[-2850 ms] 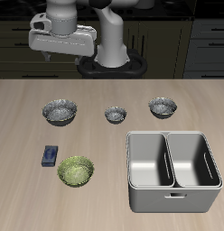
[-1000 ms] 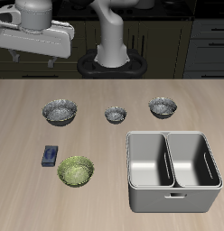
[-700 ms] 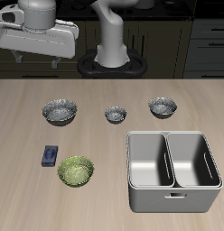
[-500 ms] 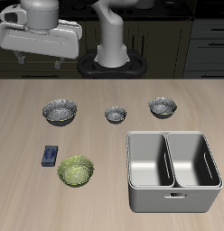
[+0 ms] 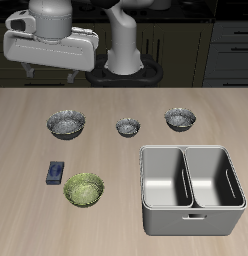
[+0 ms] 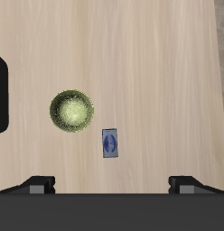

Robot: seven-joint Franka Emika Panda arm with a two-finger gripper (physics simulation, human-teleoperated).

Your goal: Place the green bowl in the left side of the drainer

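Exterior view shows the wooden table as the biggest surface, with the drainer next in size, sitting near the table's front edge with both deep compartments showing bare metal. The arm's gripper hangs high above the back of the table, well clear of everything; its fingers sit far apart in the wrist view, spread wide with nothing between them.

The green bowl rests upright on the table near the front edge, well apart from the drainer, with open tabletop between the two. In the wrist view the green bowl lies on bare wood. Three grey speckled bowls stand in a row farther back: the widest grey bowl, the grey bowl behind the drainer, and the smallest grey bowl between them. A small blue block lies flat just beside the green bowl, apart from it; it also shows in the wrist view.

Compared with half a second ago, the gripper has shifted slightly lower and a little toward the table's middle; every object on the table lies as it did.
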